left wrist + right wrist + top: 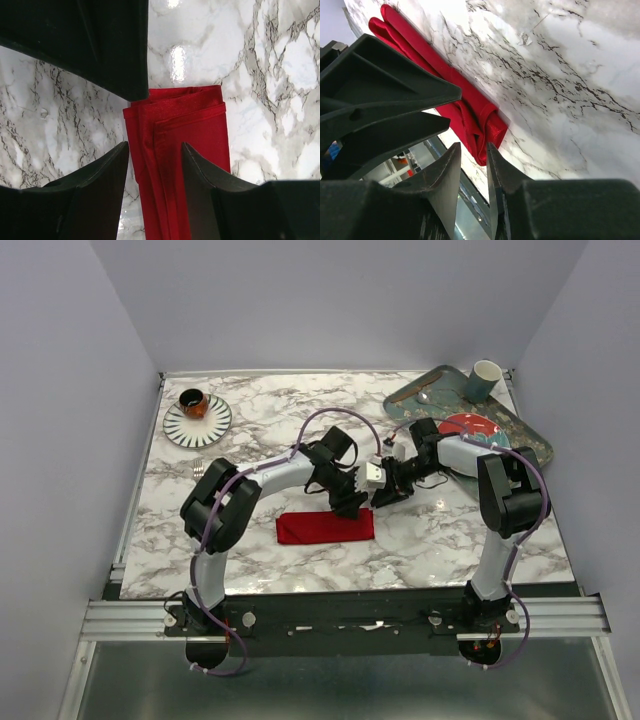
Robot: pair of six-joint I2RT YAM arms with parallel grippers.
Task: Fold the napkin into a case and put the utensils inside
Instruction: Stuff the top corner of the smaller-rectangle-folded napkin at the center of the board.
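The napkin [325, 527], folded into a strip, is lying flat at lower centre of the top view. The left gripper [155, 146] is straddling its right end, fingers apart, cloth apparently unpinched. The right gripper [473, 146] is hovering just beside that end, fingers nearly together and holding nothing. Risk: both heads are crowding one end, and a pinch catching only the top layer would be dragging the folds open.
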